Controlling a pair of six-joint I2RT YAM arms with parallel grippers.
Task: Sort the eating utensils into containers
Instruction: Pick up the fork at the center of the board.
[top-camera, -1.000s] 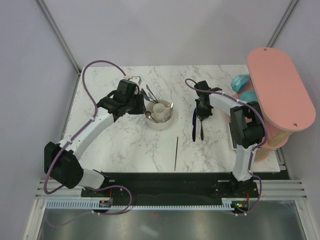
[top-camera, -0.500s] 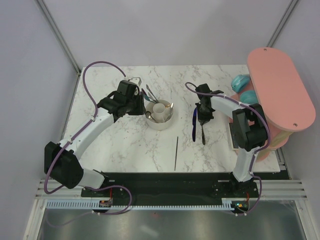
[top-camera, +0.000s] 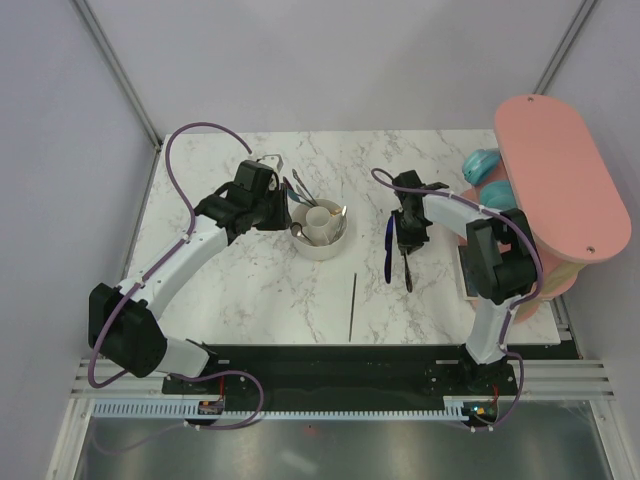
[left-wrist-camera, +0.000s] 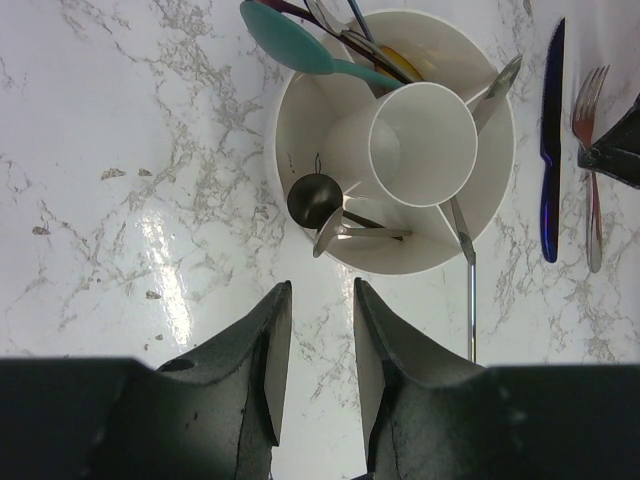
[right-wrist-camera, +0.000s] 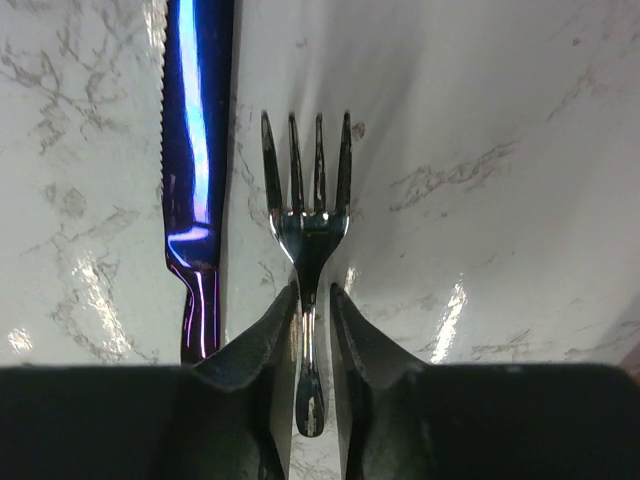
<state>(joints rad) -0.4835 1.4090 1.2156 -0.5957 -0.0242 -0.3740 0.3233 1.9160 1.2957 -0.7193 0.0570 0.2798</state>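
right gripper (right-wrist-camera: 312, 292) has edged toward its base, jaws straddling the fork (right-wrist-camera: 305, 225), likely to lift it, grip uncertain; left gripper (left-wrist-camera: 320, 292) hangs open, empty.

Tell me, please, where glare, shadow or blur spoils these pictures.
Left wrist view: strong glare on the white marble table top, near the white round plastic holder; all is sharp. Right wrist view: a bright streak on the glossy blue knife, the silver metal fork sharp. Top external view: even light, soft shadows, no blur.
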